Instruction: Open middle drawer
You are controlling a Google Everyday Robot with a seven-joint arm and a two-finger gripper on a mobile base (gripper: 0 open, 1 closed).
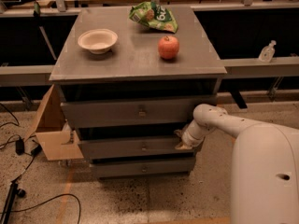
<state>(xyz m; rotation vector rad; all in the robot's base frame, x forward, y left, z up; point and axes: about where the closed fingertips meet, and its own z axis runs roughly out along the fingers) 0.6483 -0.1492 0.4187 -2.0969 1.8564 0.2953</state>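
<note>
Item: grey cabinet (135,62) with three stacked drawers, standing on a speckled floor. The middle drawer (117,149) is sitting between the top drawer (107,113) and the bottom drawer (126,168), its small knob (144,147) facing forward at the centre of its front. The gripper (182,142) is reaching in from the right on the white arm (219,120) and is pressing against the right end of the middle drawer, at its upper edge and well apart from the knob. Whether it is open, closed or holding any part of the drawer cannot be told. A dark gap is showing above the drawer front, but the front is lining up in step with its neighbours, so the drawer is probably not yet drawn out to any real degree. Progress, as judged: the approach and contact are looking done, while the pull itself and the whole outward travel are remaining. On the cabinet top, a pale bowl (97,40) is lying at the left, a red apple (168,47) is sitting at the right, and a green snack bag (153,17) is lying at the back. A cardboard box (49,129) is leaning beside the cabinet's left side.
</note>
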